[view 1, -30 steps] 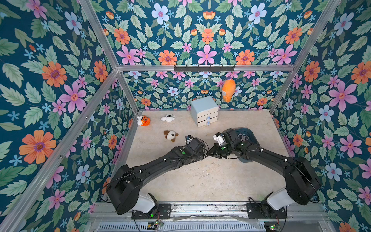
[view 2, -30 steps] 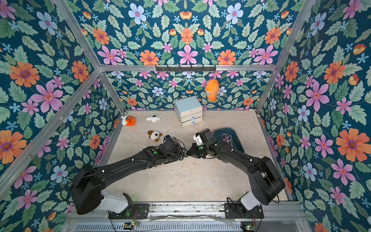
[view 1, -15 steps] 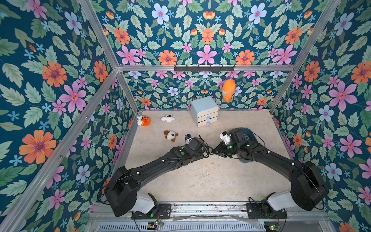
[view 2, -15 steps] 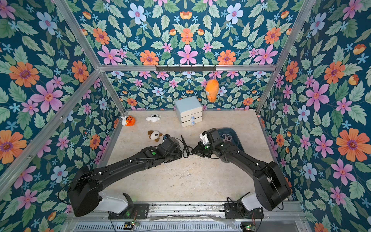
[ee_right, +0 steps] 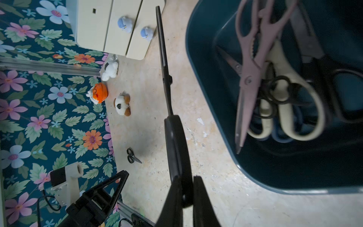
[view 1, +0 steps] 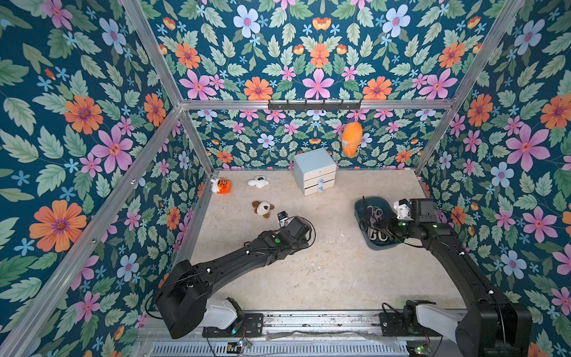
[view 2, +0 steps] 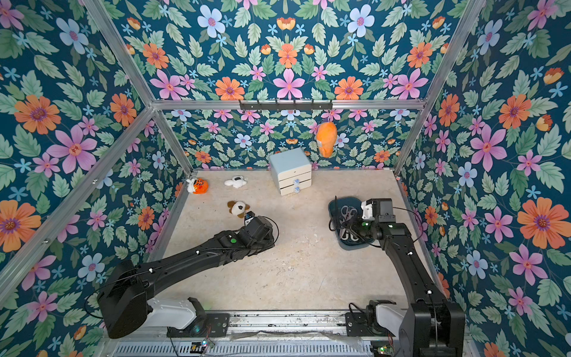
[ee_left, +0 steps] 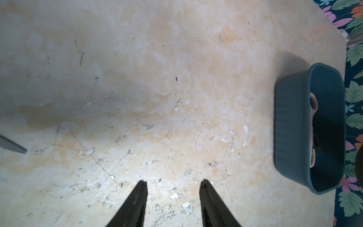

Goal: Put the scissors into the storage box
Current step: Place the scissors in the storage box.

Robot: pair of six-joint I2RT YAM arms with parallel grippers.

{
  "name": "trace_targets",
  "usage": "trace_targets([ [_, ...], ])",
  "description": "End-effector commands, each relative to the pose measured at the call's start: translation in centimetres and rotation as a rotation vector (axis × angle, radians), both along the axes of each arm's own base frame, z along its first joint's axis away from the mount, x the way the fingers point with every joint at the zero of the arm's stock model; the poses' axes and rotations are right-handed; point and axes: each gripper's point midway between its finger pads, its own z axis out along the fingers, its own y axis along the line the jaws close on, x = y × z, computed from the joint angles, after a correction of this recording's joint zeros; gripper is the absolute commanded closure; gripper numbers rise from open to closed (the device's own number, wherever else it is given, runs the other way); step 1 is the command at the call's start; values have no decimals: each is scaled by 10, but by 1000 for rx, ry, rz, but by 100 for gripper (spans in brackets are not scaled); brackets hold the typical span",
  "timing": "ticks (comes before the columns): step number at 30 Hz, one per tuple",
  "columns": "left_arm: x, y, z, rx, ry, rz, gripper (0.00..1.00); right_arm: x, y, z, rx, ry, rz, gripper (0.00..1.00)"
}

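My right gripper [ee_right: 186, 180] is shut on the handle of black-handled scissors [ee_right: 175, 141]. Their blade [view 1: 364, 204] points toward the back, above the storage box's side that faces the table's middle. The storage box [view 1: 358, 210] [view 2: 333, 213] is a dark teal tub by the right wall. It holds pink scissors [ee_right: 253, 68], cream shears [ee_right: 290, 118] and black pairs [ee_right: 334, 78]. A small black pair [ee_right: 133, 156] lies on the floor near my left gripper [ee_left: 173, 182], which is open and empty over bare floor, with the box [ee_left: 290, 127] off to its side.
A pale blue drawer cabinet [view 1: 315, 170] stands at the back. Three small plush toys lie at the back left: orange [view 1: 222, 186], white [view 1: 259, 181] and brown-and-white [view 1: 262, 208]. An orange plush [view 1: 350, 140] hangs from the hook rail. Flowered walls close in three sides.
The grippers met at mid-table a second ago. My left gripper opened and drew back left, and my right gripper carried the black scissors rightward to the storage box.
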Motion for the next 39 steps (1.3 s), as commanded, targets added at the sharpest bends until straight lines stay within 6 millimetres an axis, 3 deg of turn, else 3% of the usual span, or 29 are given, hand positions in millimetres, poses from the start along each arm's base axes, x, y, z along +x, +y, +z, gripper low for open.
trace_targets([
  [1, 1, 0, 1, -11, -1, 20, 51, -14, -17, -15, -28, 70, 3, 100],
  [11, -7, 22, -2, -4, -7, 92, 51, 13, -39, -46, -53, 150, -91, 100],
  [18, -23, 66, 0, -30, -52, 227, 52, 24, -52, -60, -67, 186, -109, 100],
  [23, -36, 98, -7, -17, -61, 311, 43, 32, -56, -65, -87, 199, -113, 100],
  [33, -48, 146, -31, 35, -12, 439, 42, 38, -71, -52, -175, 185, -144, 68],
  [39, -37, 172, -40, 85, 55, 476, 43, 37, -73, -30, -185, 141, -157, 64],
])
